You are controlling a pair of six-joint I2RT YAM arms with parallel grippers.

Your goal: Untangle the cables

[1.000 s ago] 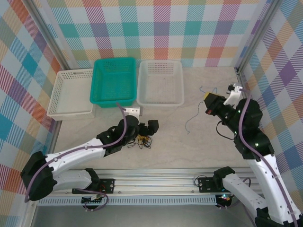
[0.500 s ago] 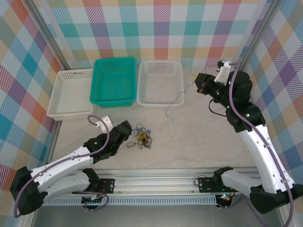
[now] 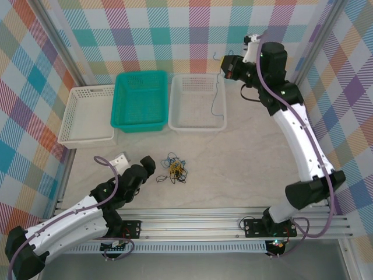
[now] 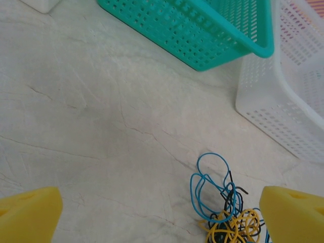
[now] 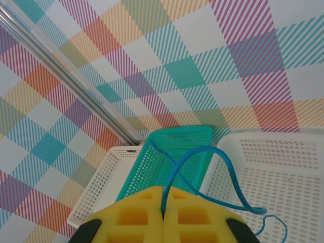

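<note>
The right pincer (image 3: 228,66) is clamped on a blue cable (image 5: 174,163) — it dangles over the white basket (image 3: 197,126). The left pincer (image 3: 145,165), spread wide, sits near the cable clump (image 3: 176,170) on the table (image 3: 250,169).

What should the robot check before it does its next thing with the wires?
1. Right gripper fingers shut on the blue cable: ok.
2. Blue cable hangs free, apart from the clump on the table: ok.
3. Blue cable dangles above the right side of the white basket: ok. Its tip inside the basket: cannot tell.
4. Left gripper fingers open and holding nothing: ok.
5. Clump centred between the left fingers: not ok; it lies ahead of them, nearer one finger.
6. Clump untangled: not ok; blue, black and yellow strands are knotted together.
</note>
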